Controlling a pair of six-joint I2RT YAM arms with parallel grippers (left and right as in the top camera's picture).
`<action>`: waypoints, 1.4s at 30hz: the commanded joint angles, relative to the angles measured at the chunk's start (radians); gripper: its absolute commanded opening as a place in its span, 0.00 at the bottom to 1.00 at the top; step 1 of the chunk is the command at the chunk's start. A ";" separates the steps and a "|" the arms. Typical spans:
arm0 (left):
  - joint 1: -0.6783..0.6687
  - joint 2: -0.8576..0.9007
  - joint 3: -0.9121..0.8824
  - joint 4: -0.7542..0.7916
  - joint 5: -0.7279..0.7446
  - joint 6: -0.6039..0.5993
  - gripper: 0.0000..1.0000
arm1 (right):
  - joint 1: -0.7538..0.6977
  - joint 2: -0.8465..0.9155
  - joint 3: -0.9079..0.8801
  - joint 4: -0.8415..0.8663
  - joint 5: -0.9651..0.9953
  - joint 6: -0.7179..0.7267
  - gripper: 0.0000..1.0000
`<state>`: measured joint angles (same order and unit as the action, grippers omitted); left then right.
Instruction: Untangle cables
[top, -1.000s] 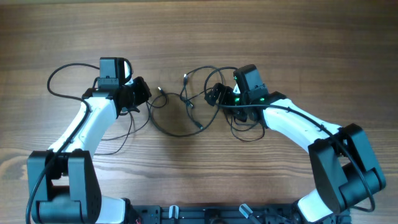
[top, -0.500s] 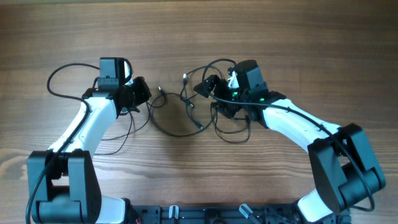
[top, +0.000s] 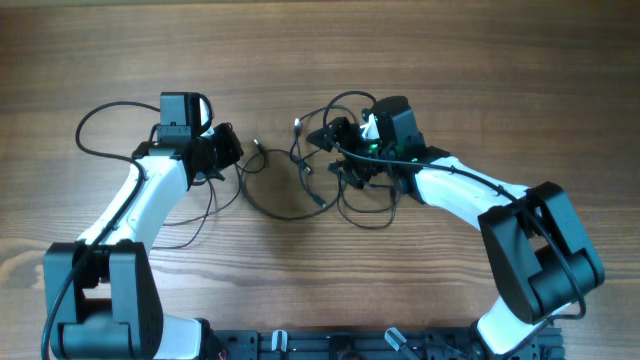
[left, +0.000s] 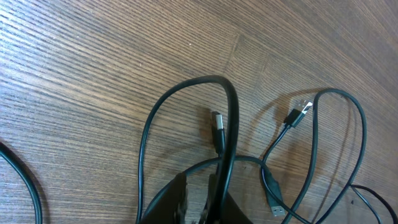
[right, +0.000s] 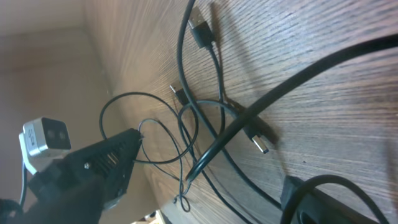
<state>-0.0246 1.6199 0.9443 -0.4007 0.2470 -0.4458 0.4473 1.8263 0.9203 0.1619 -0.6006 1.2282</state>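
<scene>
1. Nearest the bases, 2 white arms come off the near edge of the wooden table (top: 450, 60) and bend inward: the left arm (top: 150, 195) and the right arm (top: 465, 190).
2. The left gripper (top: 230, 150) points right, toward the tangle. In its wrist view the fingers (left: 177, 198) are pinched narrow on 1 strand. That strand runs up from between them, arches over in a loop and drops back down on the left.
3. The right gripper (top: 338, 152) points left at the right edge of the tangle. From overhead its jaws stand wide, with strands lying between and under them. Whether either finger touches a strand cannot be told.
4. The cables (top: 290, 190) lie on the table between the 2 grippers. They are thin black loops that cross each other, with 1 curve sagging toward the bases and more loops bunched under the right gripper.
5. Just beyond the left gripper, the left wrist view shows a flat USB plug (left: 217, 121) lying free beside the held loop. A smaller plug (left: 301, 112) ends another strand to its right, apart from the first.
6. The right wrist view looks across several crossed strands and 3 plugs to the left arm on the far side. 1 plug (right: 261, 142) lies under a thick strand that runs diagonally.
7. Farthest out is wood grain.
</scene>
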 joint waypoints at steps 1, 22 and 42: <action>-0.003 0.013 0.004 -0.001 -0.013 0.020 0.13 | 0.006 0.034 -0.002 -0.002 0.178 0.006 0.60; -0.002 0.013 0.004 -0.016 -0.051 0.019 0.04 | -0.227 -0.415 0.010 -0.064 -0.357 -0.536 0.05; -0.007 0.013 -0.023 0.000 -0.088 -0.142 0.08 | -0.073 -0.488 0.006 -0.590 -0.046 -0.902 0.04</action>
<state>-0.0261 1.6207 0.9394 -0.4004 0.1753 -0.5529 0.3748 1.3396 0.9211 -0.4557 -0.7822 0.3565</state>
